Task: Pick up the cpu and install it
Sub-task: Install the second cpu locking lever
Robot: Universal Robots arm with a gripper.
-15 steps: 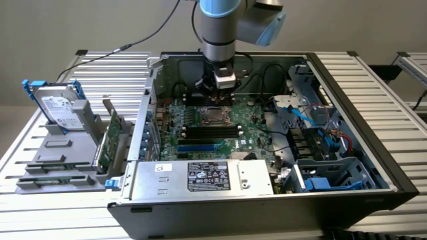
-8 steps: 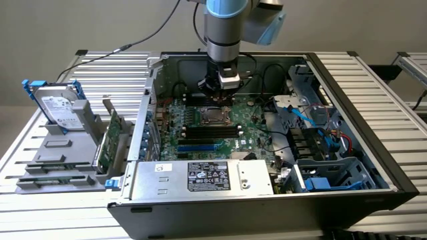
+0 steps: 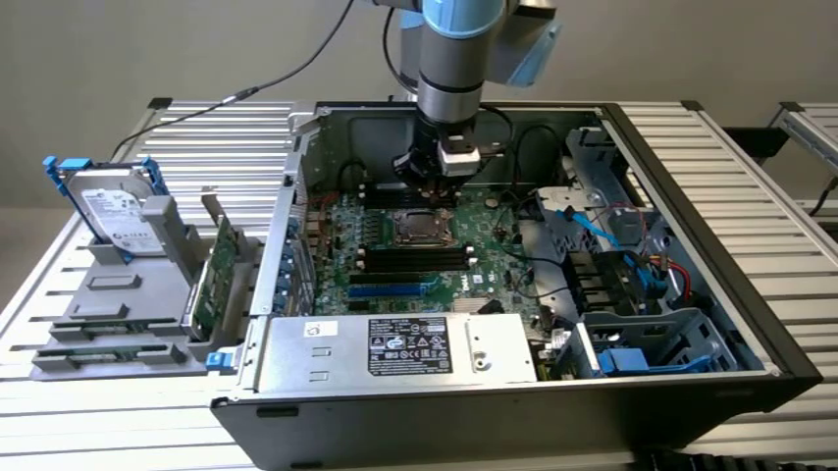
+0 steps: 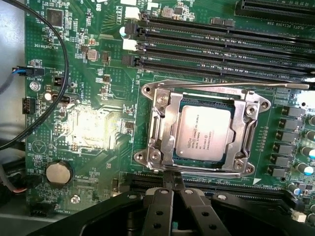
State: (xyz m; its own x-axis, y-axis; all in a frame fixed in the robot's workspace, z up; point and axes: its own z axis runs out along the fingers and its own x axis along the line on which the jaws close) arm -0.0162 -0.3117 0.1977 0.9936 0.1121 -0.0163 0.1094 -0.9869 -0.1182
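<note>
Sitting in mobo socket [image 4: 204,130], cpu [image 4: 203,132] just beside empty, pressed-together claw [image 4: 173,183], seemingly apart.

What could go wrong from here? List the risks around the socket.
1. The cpu already lies in the socket frame; if it sits slightly crooked, pressing could harm it.
2. The shut hand hangs close above the frame's edge and could knock the retention lever.
3. The black cable runs nearby and might snag.
</note>
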